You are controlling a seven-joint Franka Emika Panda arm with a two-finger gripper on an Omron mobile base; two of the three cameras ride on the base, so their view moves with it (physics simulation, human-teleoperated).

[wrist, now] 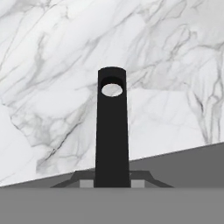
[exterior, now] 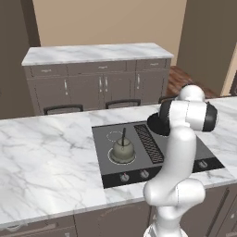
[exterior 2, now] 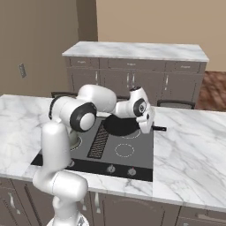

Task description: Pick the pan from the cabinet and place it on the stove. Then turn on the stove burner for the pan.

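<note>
One pan (exterior 2: 120, 126) — matte black, wide and shallow — sits over the far right part of the stove (exterior 2: 126, 163), its straight handle (wrist: 112, 131) running out past the stove's edge above the marble desk (exterior 2: 185, 145). In the hand view the handle rises from between the finger tips at the bottom, a round hole near its far end, veined marble behind it.

One pincer (exterior 2: 150, 128) — clamped on the pan's handle, pointing down at the right edge of the stove; jaws together on the handle.

One stove: flat black glass set into the desk, white ring markings, slatted grille (exterior: 148, 143) down the middle, small knobs (exterior: 134, 175) along the near edge.

One olive-grey pot (exterior: 122, 149) with an upright stick-like handle, standing on the near left ring in the left base view, well apart from the pan.

One white arm (exterior: 178, 152), rising from the near side of the desk and bending over the stove; in the left base view it hides most of the pan, a dark edge showing beside the elbow.

One low grey unit (exterior: 99, 83) with marble top and short bar handles, beyond the desk. Three dark chair backs (exterior: 63, 109) between it and the desk.
</note>
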